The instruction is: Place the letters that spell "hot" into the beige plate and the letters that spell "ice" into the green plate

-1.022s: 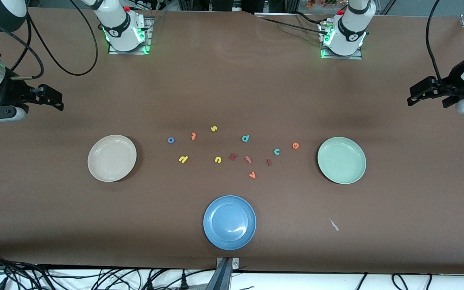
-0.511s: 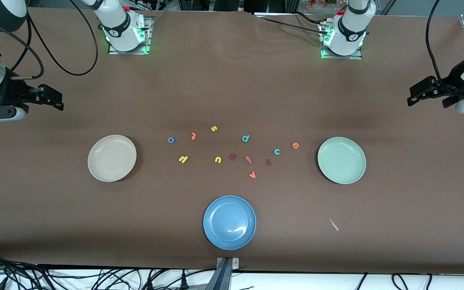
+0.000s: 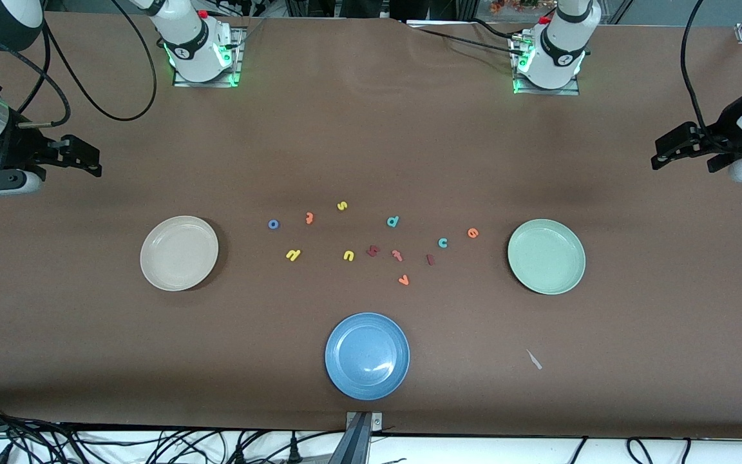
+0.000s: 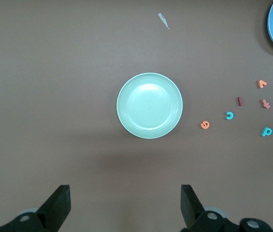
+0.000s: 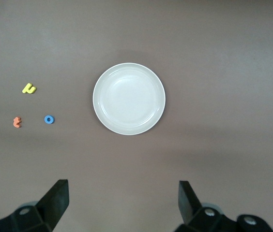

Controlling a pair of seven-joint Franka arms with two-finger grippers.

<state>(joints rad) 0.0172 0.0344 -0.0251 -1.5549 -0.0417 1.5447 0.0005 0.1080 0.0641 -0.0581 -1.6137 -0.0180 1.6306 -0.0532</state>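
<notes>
The beige plate (image 3: 179,252) (image 5: 129,98) lies toward the right arm's end, the green plate (image 3: 546,256) (image 4: 149,105) toward the left arm's end. Between them lie the yellow h (image 3: 293,255) (image 5: 28,88), blue o (image 3: 273,224) (image 5: 49,119), orange t (image 3: 309,218) (image 5: 16,122), dark red i (image 3: 430,260) (image 4: 240,101), teal c (image 3: 442,242) (image 4: 229,115) and orange e (image 3: 473,232) (image 4: 204,125). My right gripper (image 3: 91,160) (image 5: 123,200) hangs open and empty, high over its end of the table. My left gripper (image 3: 662,153) (image 4: 126,203) hangs open and empty over the other end.
A blue plate (image 3: 367,356) lies nearer the front camera than the letters. Other letters sit in the group: yellow s (image 3: 342,205), yellow n (image 3: 348,256), teal d (image 3: 393,222), a dark red letter (image 3: 373,251), pinkish t (image 3: 397,255), orange v (image 3: 403,280). A pale scrap (image 3: 534,359) lies near the green plate.
</notes>
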